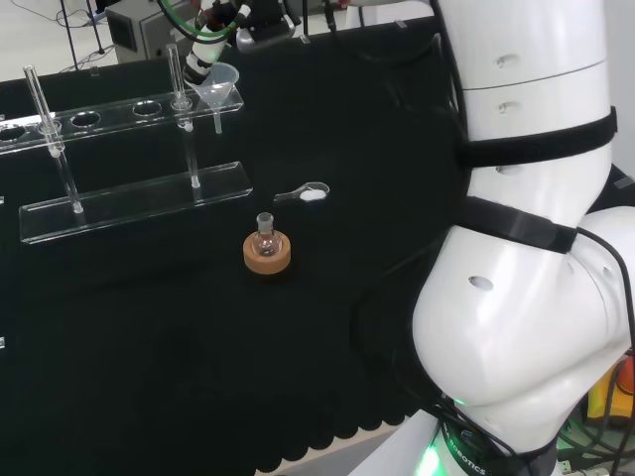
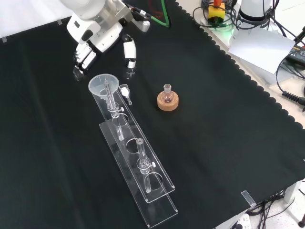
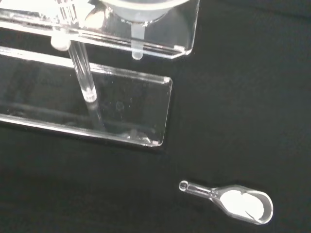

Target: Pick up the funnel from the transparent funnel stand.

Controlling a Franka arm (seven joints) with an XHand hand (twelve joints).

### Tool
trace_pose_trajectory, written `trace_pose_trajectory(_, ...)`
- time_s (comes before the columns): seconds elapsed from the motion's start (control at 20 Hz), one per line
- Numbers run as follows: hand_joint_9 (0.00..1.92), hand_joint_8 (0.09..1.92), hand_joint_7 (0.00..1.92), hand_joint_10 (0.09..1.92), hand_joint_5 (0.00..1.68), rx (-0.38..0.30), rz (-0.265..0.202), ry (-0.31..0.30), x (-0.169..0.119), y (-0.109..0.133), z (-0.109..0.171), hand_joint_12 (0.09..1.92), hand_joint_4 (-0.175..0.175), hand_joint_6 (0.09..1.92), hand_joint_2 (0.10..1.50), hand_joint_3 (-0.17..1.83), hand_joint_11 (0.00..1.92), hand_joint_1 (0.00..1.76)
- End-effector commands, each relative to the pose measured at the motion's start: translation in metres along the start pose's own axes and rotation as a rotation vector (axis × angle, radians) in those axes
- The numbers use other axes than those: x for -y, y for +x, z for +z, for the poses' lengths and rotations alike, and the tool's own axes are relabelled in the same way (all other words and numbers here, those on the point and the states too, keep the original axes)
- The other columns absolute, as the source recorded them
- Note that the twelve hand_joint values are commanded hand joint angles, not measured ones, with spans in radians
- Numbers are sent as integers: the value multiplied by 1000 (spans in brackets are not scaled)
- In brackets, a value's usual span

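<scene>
Hand: the hand [image 2: 88, 52] is at the upper left of the front view, just above the funnel; fingers look mostly straight and hold nothing, though they are hard to see.
Funnel: the funnel [image 2: 101, 85] sits in the end hole of the clear funnel stand [image 2: 143, 183].
Flask: a small flask [image 2: 167, 93] stands on a cork ring [image 2: 167, 102], right of the stand.
Scoop: a clear scoop [image 3: 233, 201] with white powder lies on the black cloth [image 2: 228, 124].

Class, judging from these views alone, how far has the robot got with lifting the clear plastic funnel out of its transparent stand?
Done: the black and white hand has reached the funnel end of the transparent acrylic stand. In hand: nothing; its fingers hang beside the clear plastic funnel, which sits in the stand's end hole with its stem poking through the shelf. Left: closing round the funnel and lifting it clear. The small flask on its cork ring and the clear scoop lie apart.
</scene>
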State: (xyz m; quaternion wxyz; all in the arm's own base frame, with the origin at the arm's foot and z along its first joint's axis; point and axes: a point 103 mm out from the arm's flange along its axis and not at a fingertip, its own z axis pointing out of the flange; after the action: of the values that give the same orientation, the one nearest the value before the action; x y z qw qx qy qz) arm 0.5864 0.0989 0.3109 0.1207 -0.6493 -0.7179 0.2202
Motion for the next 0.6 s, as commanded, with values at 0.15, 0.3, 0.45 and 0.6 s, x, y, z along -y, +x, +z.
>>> trace_pose_trajectory(0.15,164,513,0,910,55,60,-15,38,-7,10,6,1461,-46,87,657,378,374,579)
trace_pose_trajectory(0.3,151,440,0,913,50,74,-18,47,-10,11,7,1453,-46,87,651,387,375,586)
trace_pose_trajectory(0.45,110,394,0,920,46,90,-16,57,-12,10,9,1458,-46,87,645,395,349,595)
trace_pose_trajectory(0.6,98,393,0,929,53,100,-12,70,-15,10,11,1463,-46,87,642,400,332,602)
